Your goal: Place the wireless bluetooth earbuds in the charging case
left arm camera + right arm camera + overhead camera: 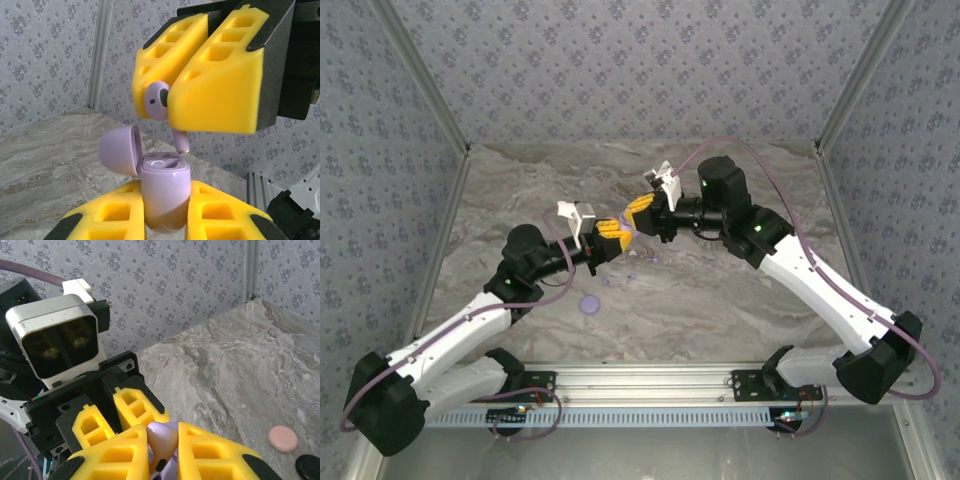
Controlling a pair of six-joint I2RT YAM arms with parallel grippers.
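A lavender charging case [165, 192] stands upright between the yellow fingers of my left gripper [165, 186], which is shut on it. Its lid [119, 150] hangs open to the left. Just above it my right gripper [162, 107] is shut on a lavender earbud [156, 100]. The earbud's stem [181, 141] points down, a little above the case's open top. In the right wrist view the earbud [165, 440] sits between my right gripper's [164, 432] fingers. From above, the left gripper [612, 236] and right gripper [637, 213] meet mid-table, lifted off it.
A round lavender disc [589, 305] lies on the marble table [720, 300] near the left arm, with tiny pale bits [638, 262] beside it. A pink disc [283, 438] and a black disc [307, 467] lie on the table. Patterned walls enclose three sides.
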